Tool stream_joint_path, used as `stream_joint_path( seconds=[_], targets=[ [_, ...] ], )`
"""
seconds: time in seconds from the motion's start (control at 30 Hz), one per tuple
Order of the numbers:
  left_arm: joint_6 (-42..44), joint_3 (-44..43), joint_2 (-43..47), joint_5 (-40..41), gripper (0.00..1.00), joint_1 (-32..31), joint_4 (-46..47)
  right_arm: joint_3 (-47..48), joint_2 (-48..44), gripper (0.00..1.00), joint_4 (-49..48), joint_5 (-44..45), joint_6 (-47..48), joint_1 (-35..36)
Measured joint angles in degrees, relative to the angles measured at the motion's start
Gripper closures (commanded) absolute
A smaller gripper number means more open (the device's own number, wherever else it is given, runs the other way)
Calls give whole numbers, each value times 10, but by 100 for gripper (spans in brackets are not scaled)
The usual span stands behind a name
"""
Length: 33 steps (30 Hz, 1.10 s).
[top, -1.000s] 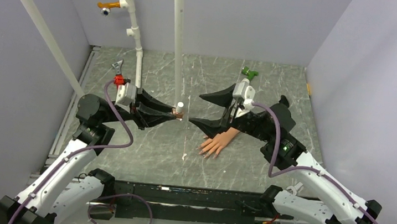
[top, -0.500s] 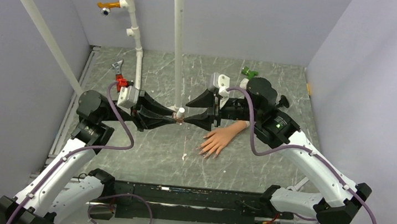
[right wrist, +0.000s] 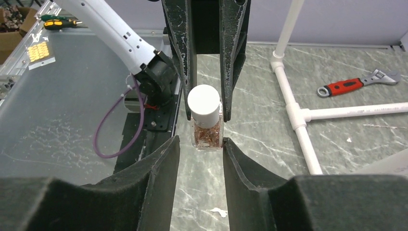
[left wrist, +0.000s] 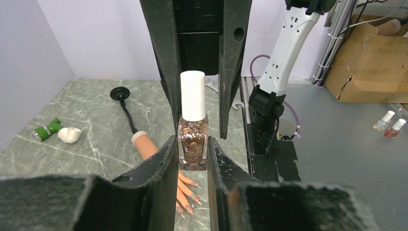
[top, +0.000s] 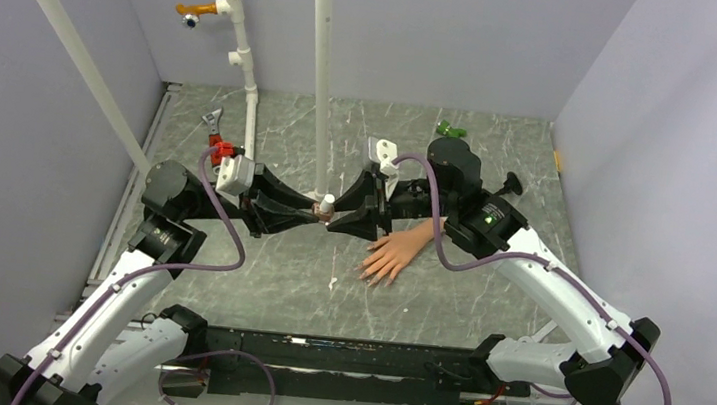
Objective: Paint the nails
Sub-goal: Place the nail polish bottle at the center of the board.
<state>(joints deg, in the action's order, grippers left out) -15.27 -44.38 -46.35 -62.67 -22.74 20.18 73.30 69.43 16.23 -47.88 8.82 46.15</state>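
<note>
My left jaws are closed on a small white-capped bottle (top: pixel 325 208), upright just in front of a white pipe (top: pixel 319 78), and my right jaws reach in from the opposite side, one finger on either side of it. The peach mannequin hand (top: pixel 395 255) lies flat on the grey marbled surface (top: pixel 276 274) just beside my right jaws, fingers spread toward the near edge. A red-handled wrench (top: pixel 213 133) lies behind my left wrist, and a small green thing (top: pixel 451 130) lies near the back wall.
</note>
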Motion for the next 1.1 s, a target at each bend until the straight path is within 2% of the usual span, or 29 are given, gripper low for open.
stream_joint_path(
  seconds=[0.37, 0.43, 0.53, 0.63, 0.7, 0.73, 0.77, 0.83, 0.87, 0.9, 0.93, 1.1],
  targets=[
    [6, -7, -4, 0, 100, -1, -12, 0, 5, 62, -19, -7, -5, 5],
    [5, -7, -4, 0, 100, -1, -13, 0, 9, 67, -22, -6, -4, 8],
    [5, -7, -5, -5, 100, -2, -15, 0, 13, 80, -26, -1, -3, 10],
    [4, -7, -7, -5, 100, -2, -17, 0, 14, 100, -26, 5, -2, 11],
    [4, -7, -8, -5, 100, -2, -17, 0, 14, 100, -26, 10, 0, 11],
    [5, -8, -8, -4, 94, -2, -19, 0, 14, 100, -26, 12, 0, 12],
    [6, -8, -8, -3, 80, -2, -21, 0, 14, 100, -25, 15, 0, 12],
    [9, -9, -8, 0, 46, -2, -26, -2, 14, 100, -26, 22, 0, 14],
    [13, -10, -8, 6, 33, -2, -34, -4, 13, 100, -28, 29, -3, 15],
    [19, -15, -9, 20, 8, -2, -45, -8, 13, 100, -31, 38, -5, 17],
    [29, -19, -10, 31, 2, -2, -55, -15, 11, 100, -35, 49, -9, 21],
    [69, -46, -10, 108, 1, -2, -124, -77, -1, 100, -70, 128, -42, 30]
  ],
)
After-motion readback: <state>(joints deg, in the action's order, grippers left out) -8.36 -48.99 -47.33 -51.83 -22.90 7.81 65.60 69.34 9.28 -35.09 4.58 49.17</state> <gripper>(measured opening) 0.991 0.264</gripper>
